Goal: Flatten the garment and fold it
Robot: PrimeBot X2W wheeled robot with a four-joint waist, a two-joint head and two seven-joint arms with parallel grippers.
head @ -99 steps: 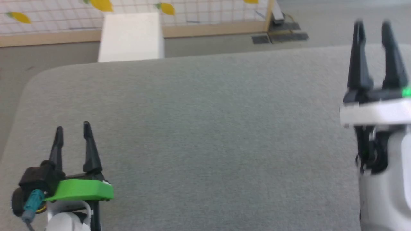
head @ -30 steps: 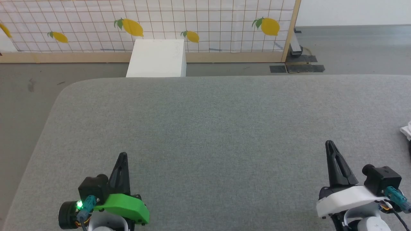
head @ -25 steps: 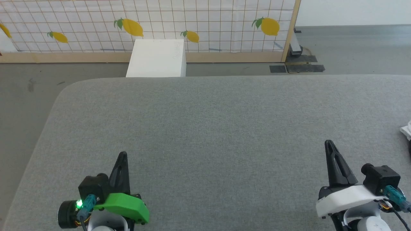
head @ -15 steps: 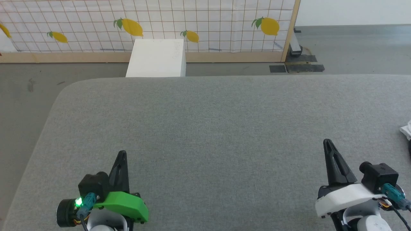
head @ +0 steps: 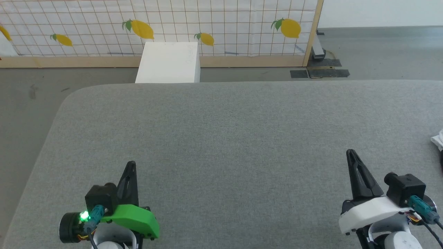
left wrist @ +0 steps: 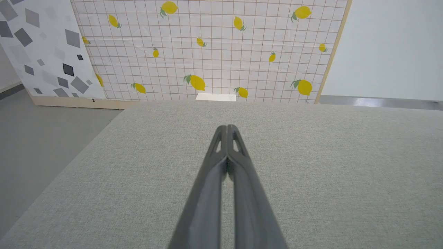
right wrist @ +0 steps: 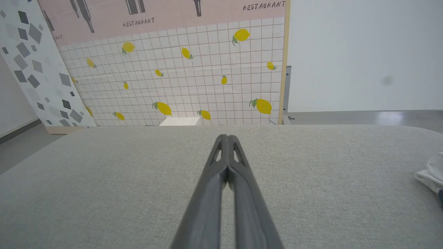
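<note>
We spot a white crumpled bit of the garment (head: pixel 437 140) at the table's (head: pixel 221 138) right edge, well apart from both grippers. We judge everything done: flattening and folding all finished. Left gripper (head: pixel 131 165) and right gripper (head: pixel 350 154) are clenched and empty. The tabletop is grey, fuzzy and round-cornered.

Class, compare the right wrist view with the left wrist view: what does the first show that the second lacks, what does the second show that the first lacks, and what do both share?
Right wrist view, not the left: the shut right hand, a white edge of the garment at that view's right edge, and a pink RESTAURANT banner. Left wrist view, not the right: the shut left hand. Shared: the grey table, the lemon-print panel, a white box behind the table, and a diamond-patterned panel.
</note>
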